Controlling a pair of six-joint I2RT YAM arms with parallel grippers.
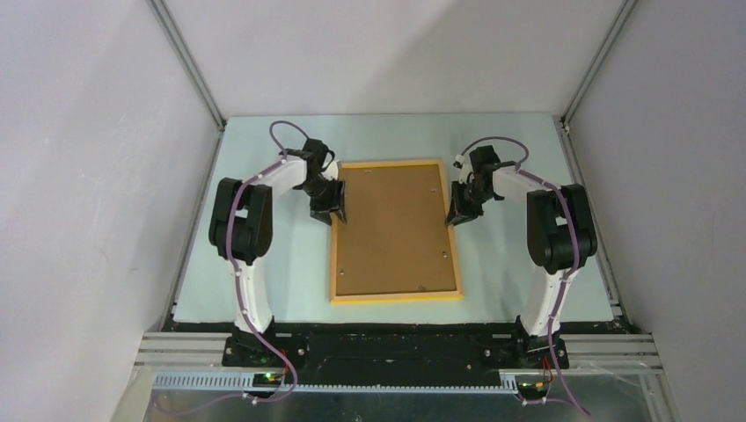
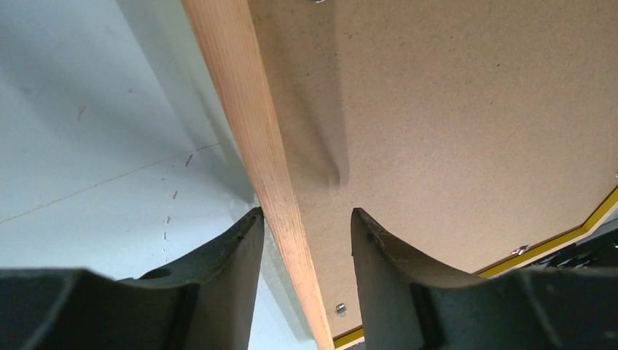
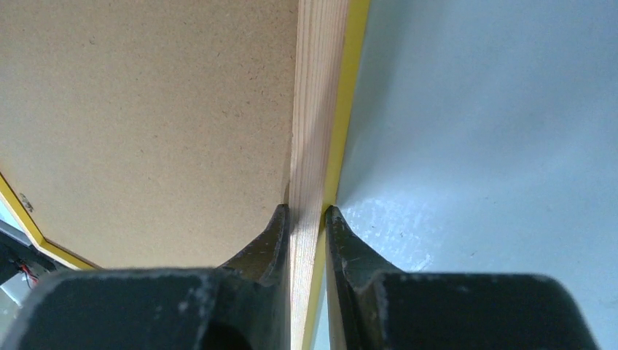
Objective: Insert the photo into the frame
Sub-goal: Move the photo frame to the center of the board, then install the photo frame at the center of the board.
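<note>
Firmly clamped on one rail of the frame [image 3: 317,109] with the right pincer [image 3: 306,211]; straddling the opposite rail with the left pincer [image 2: 304,215], jaws apart.

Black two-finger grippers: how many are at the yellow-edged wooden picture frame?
2. The left gripper straddles the frame's left rail, jaws apart; the right gripper pinches its right rail.

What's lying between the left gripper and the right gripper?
The frame, its brown backing board up, spans from the left gripper to the right gripper, clearest in the top view.
</note>
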